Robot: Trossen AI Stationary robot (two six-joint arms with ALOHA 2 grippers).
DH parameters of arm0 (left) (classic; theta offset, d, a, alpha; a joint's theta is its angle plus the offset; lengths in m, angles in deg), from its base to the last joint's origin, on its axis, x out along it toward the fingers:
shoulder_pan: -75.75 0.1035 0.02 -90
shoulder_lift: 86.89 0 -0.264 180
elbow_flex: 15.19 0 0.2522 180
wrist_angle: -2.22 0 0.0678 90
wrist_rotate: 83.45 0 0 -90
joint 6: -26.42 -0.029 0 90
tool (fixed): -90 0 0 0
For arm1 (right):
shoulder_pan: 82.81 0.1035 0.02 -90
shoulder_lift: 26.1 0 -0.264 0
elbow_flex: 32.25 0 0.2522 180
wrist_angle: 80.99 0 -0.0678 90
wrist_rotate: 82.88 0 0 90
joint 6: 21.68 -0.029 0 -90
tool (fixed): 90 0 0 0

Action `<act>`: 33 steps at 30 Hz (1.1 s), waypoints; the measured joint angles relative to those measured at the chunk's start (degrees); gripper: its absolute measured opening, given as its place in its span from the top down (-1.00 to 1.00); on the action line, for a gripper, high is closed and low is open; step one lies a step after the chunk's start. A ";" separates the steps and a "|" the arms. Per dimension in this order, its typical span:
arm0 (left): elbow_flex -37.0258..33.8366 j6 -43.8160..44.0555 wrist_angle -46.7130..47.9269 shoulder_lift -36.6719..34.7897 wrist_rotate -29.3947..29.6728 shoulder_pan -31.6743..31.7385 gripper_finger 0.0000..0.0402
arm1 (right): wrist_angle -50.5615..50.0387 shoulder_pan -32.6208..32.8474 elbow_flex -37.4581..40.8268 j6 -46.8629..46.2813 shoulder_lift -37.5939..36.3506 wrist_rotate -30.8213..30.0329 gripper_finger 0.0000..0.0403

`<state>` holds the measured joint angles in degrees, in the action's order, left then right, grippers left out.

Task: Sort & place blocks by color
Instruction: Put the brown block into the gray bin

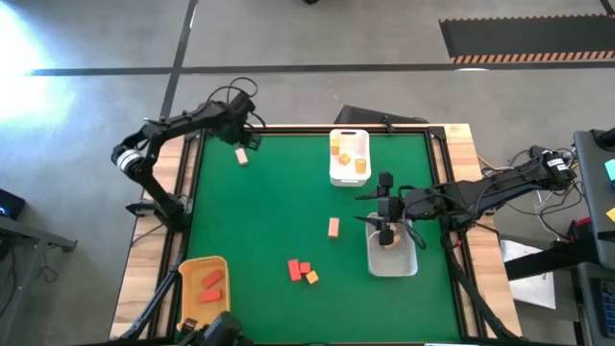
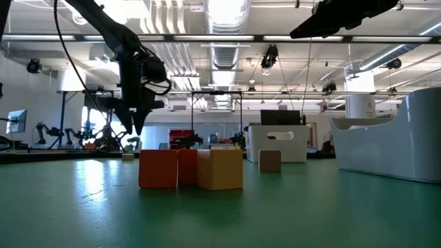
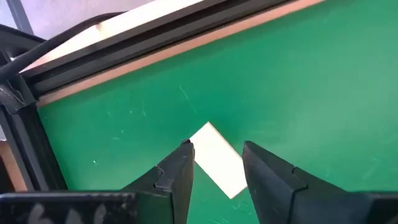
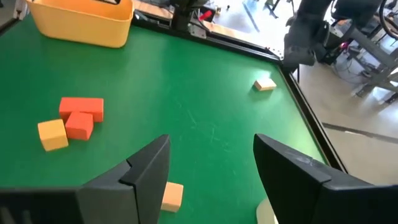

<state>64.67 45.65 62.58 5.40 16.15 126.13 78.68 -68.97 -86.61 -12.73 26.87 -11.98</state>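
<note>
My left gripper [image 3: 216, 163] hangs open over the far left part of the table [image 1: 252, 142]. A pale tan block [image 3: 217, 155] lies flat on the mat below it and shows between its fingers, untouched. My right gripper [image 4: 211, 168] is open above the clear tray [image 1: 392, 259], where a tan block [image 1: 389, 242] lies. On the mat rest another tan block [image 1: 332, 227], two red blocks [image 1: 294, 270] and an orange-yellow block [image 1: 312, 277]. The white tray [image 1: 349, 171] holds orange-yellow blocks [image 1: 359, 164]. The yellow tray [image 1: 192, 267] holds red blocks [image 1: 211, 280].
The white tray stands at the far middle of the table, the clear tray at the right, the yellow tray at the near left corner. A black frame and wooden border [image 3: 124, 43] run close behind my left gripper. Green mat [image 1: 259, 211] lies between the trays.
</note>
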 joint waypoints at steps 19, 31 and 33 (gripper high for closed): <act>-6.17 7.53 -0.65 3.45 -0.01 0.25 -0.16 | -2.00 0.00 0.00 -0.02 -0.02 0.00 -0.09; -9.16 7.25 -6.27 2.02 -0.18 -0.16 -0.16 | -1.66 0.00 0.00 -0.02 -0.04 0.00 -0.09; -9.05 7.32 -7.07 1.76 -0.43 -0.35 -0.16 | -1.62 0.00 0.00 0.00 -0.04 0.00 -0.09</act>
<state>55.62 52.97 55.51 7.16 15.72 125.78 77.06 -68.96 -86.61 -12.73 26.82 -11.98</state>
